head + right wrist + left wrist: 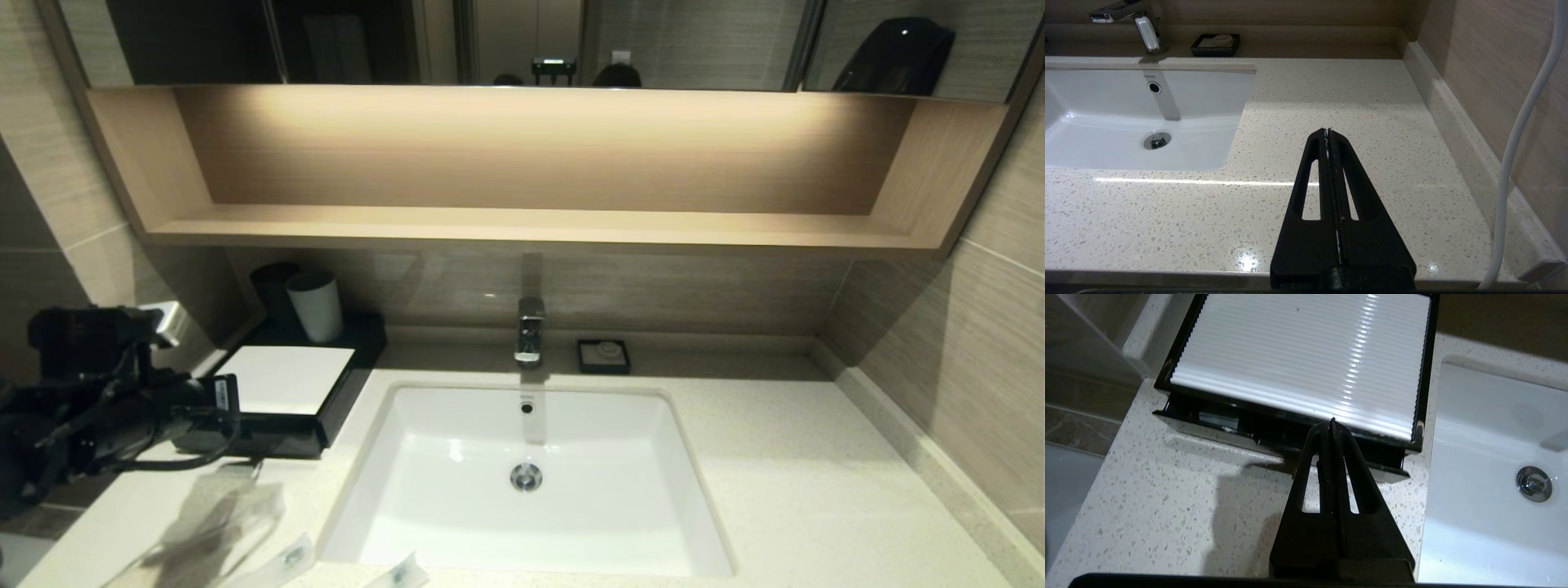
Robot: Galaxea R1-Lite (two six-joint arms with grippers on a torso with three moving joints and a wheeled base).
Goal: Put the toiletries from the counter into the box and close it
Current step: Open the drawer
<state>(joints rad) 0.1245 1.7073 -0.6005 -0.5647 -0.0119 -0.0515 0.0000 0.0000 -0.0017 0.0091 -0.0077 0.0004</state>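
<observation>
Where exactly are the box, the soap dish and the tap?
box (286, 377), head view, on its white top panel.
soap dish (603, 357), head view, on its black tray.
tap (530, 330), head view, on its metal body.

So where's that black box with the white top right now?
The box sits on the counter at the robot's left, just left of the basin, in front of the cups. The shut left gripper hovers at its front edge.

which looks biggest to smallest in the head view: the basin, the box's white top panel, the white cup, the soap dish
1. basin
2. box's white top panel
3. white cup
4. soap dish

The cup and dish look close in size; the cup looks slightly larger.
</observation>
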